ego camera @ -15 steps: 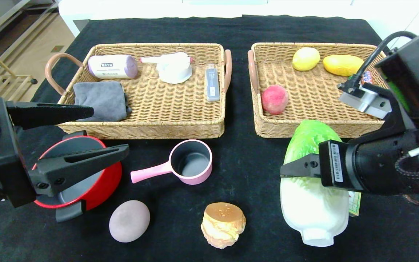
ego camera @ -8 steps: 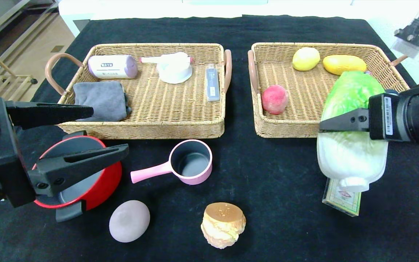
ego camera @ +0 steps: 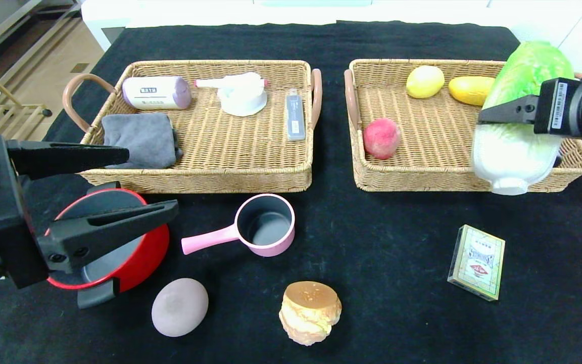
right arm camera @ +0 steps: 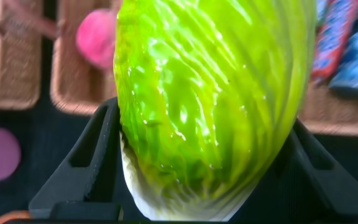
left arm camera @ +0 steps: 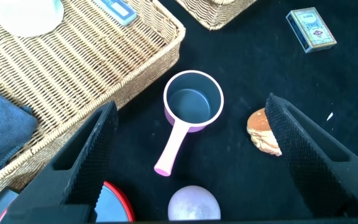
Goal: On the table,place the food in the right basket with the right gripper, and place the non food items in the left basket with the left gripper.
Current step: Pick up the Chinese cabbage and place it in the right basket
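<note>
Moved: the right claw [ego camera: 493, 114] has carried the napa cabbage [ego camera: 516, 146] off the tabletop [ego camera: 372, 237], uncovering the card box [ego camera: 476, 262].
Head view: cabbage clamped, over the right basket [ego camera: 422, 177]'s right near corner, long axis near-to-far.
Left wrist view: left claw [left arm camera: 191, 146] wide, parked above the red pot [left arm camera: 188, 115].
Right wrist view: cabbage [right arm camera: 210, 99] fills the right claw [right arm camera: 207, 168].

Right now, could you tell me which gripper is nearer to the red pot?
Left. The left gripper hangs open just above the red pot; the right gripper holds the cabbage over the right basket.
</note>
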Available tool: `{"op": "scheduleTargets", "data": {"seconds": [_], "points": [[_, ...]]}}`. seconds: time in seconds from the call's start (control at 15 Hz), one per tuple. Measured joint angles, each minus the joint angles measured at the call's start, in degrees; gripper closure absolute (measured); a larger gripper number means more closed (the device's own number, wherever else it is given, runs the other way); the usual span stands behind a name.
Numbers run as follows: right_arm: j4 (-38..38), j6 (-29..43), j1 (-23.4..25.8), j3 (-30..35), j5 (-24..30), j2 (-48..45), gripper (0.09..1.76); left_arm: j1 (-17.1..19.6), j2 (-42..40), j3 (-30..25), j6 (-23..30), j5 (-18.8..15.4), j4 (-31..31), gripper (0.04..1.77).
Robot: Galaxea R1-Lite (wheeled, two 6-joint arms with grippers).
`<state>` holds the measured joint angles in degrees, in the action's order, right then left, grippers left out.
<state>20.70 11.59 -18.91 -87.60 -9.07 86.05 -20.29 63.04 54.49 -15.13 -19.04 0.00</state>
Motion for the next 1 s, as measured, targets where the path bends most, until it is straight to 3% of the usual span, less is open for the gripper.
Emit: {"op": "scheduleTargets", "data": {"seconds": [0.53,1.0], "points": [[-10.9,-2.1,9.0,-4.3,0.0,8.2,0.41,0.0,-0.3,-0.1,0.0,0.0,0.0,0.09],[-12.9,-2.0,11.4,-9.5,0.1,14.4,0.41,0.0,-0.8,-0.1,-0.1,-0.1,0.0,0.09]]}}
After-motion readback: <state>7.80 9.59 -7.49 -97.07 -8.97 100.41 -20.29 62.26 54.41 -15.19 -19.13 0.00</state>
